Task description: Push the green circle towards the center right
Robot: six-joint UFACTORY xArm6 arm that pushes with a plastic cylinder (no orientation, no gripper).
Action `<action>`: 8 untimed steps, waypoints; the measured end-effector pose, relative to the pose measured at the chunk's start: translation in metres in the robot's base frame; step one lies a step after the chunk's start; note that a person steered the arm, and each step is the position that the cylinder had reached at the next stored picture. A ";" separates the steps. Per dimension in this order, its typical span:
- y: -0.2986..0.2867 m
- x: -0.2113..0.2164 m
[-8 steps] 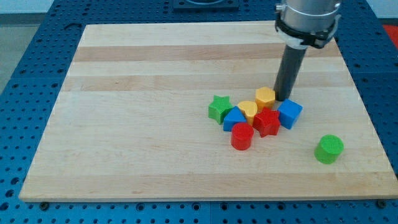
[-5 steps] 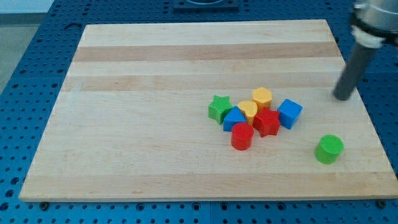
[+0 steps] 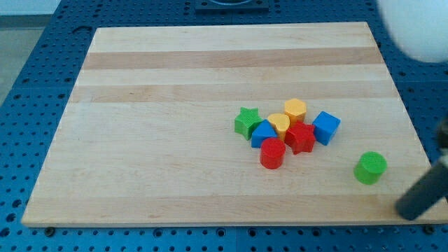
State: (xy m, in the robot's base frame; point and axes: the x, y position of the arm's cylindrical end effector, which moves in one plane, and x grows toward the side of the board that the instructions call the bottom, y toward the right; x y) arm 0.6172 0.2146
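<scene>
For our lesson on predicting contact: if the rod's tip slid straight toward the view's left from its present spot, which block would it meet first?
Probably the green circle block, just up-left of my tip. The tip sits slightly lower, so it might only graze the block or slip past below.

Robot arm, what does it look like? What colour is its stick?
My arm ends in a straight, dark, almost black rod, round like a stick, with my tip at its lower end. It looks blurry here. Above it, at the view's top right, is a pale, blurred rounded part. I can't see any cables or markings.

no readable text, labels, numbers or signs anywhere
</scene>
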 end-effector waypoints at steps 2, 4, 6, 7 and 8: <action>-0.025 -0.052; 0.003 -0.111; 0.003 -0.139; 0.007 -0.120; 0.035 -0.117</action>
